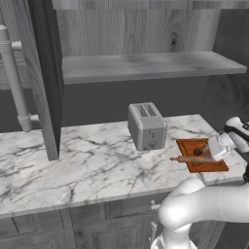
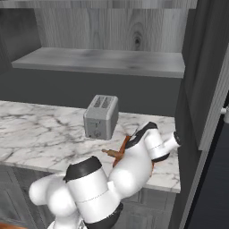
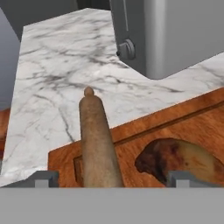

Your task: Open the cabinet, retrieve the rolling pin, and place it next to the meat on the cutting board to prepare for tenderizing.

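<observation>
At lower centre of the hand view, the gripper [image 3: 111,179] stands wide open astride the slim light-brown wooden rolling pin [image 3: 97,140], lying on the orange-brown cutting board [image 3: 183,122] beside the dark brown lump of meat [image 3: 175,157].

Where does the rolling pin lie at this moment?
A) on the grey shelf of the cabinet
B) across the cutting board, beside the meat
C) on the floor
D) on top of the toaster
B: the rolling pin lies across the cutting board, close beside the meat, with one end reaching out over the marble counter.
</observation>
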{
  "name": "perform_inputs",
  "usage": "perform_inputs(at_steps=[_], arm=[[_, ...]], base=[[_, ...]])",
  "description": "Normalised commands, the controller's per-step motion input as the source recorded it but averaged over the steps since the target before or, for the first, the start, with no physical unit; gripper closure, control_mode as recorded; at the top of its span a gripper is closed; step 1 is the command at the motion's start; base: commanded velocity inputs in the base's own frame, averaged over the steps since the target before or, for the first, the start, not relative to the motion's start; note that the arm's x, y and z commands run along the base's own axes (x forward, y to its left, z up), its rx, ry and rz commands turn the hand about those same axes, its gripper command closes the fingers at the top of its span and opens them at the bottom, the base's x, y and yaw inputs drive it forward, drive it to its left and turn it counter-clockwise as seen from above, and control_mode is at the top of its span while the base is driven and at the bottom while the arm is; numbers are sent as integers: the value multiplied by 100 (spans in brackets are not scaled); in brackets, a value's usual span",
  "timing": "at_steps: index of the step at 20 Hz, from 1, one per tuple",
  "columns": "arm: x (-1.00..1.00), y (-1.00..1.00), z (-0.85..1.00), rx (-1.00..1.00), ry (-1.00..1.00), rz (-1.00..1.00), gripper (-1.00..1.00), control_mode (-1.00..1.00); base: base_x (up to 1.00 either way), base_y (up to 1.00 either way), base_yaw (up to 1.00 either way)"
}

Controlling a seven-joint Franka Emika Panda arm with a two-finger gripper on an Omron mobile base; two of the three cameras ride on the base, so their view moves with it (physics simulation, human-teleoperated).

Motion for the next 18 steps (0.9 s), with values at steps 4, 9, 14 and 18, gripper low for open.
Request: perform_inputs(at_steps=[4, 9, 14, 18], arm=[[-14, 29, 23, 0, 0, 0, -100, -100], [-38, 27, 20, 0, 1, 0, -100, -100], [-75, 17, 18, 0, 0, -3, -100, -100], [-77, 20, 31, -3, -5, -6, -100, -100]], base=[[0, 0, 0], [0, 0, 0], [0, 0, 0], [0, 0, 0]])
